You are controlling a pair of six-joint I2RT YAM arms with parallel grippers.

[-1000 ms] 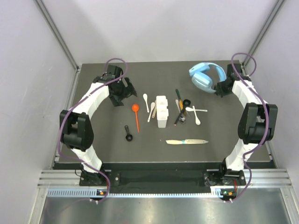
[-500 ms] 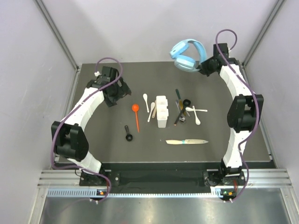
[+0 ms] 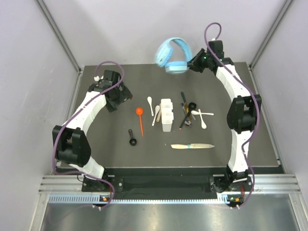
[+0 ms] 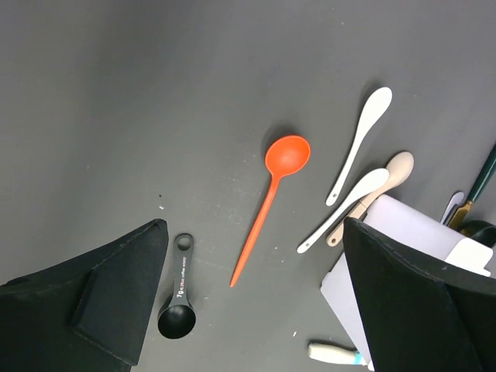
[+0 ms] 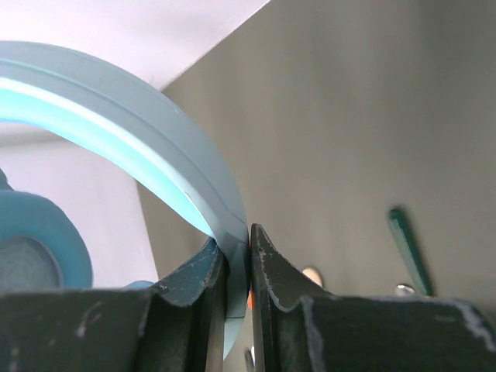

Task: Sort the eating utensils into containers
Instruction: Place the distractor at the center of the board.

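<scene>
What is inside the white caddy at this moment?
Seen from above, the white caddy holds no utensil in its compartments. In the left wrist view the left gripper's finger covers part of it.

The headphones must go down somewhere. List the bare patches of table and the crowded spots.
Bare: the near strip between the knife and the table edge; the left side between the black scoop and the left arm. Crowded: around the white caddy, spoons on both sides.
</scene>
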